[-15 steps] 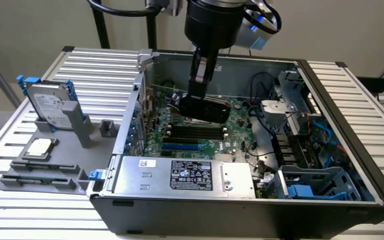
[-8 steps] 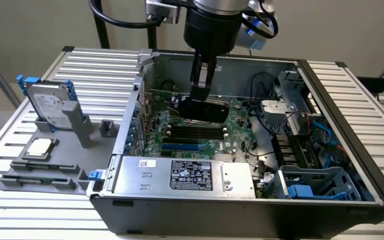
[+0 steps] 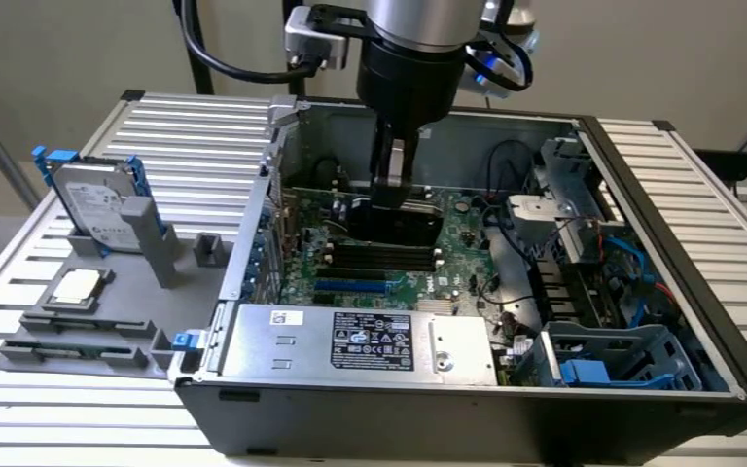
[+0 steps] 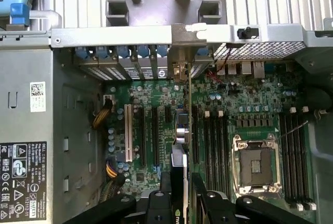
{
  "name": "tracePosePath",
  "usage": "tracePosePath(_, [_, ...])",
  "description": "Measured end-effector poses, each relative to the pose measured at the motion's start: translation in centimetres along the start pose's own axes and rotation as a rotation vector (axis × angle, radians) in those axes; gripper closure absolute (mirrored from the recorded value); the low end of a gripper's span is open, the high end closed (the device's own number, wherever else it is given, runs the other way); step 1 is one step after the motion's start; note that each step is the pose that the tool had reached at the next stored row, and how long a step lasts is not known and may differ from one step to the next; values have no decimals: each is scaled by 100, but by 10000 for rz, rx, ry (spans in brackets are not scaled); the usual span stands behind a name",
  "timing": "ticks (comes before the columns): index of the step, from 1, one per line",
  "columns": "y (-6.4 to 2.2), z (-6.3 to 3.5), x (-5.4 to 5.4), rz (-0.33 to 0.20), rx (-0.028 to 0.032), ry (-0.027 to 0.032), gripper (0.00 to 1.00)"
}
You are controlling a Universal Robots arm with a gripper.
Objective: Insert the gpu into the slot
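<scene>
Hand (image 4: 179,208): closed on the gpu (image 4: 180,174), with a finger (image 4: 156,208) against each flat face; lowered inside the open case (image 3: 478,428).
Gpu position: held on edge over the green board (image 4: 229,94), between the expansion slots (image 4: 148,135) and the memory slots (image 4: 213,146); whether it touches the board cannot be told.
Long axis: runs from the hand toward the rear wall (image 4: 119,36), parallel with the neighbouring connectors; the metal bracket (image 4: 182,47) is at that wall.
Slot (image 3: 351,288): blue strip near the power supply (image 3: 347,341); in the exterior view the gpu sits apart from it.
Edges: power supply on one flank; socket (image 4: 256,164) beyond the memory slots on the other.
Open room: free above the card; connectors close on both flanks.
Bench (image 3: 192,136): slatted; hard drive (image 3: 94,204) stands at the exterior view's left.
</scene>
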State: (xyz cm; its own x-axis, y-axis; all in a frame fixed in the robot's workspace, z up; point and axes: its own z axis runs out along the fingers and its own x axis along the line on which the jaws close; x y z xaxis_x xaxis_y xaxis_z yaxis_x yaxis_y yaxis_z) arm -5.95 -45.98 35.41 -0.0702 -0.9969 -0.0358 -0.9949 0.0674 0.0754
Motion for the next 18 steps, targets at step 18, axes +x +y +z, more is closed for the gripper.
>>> tracePosePath(18, [56, 333, -20, -71, 56, -37, 74])
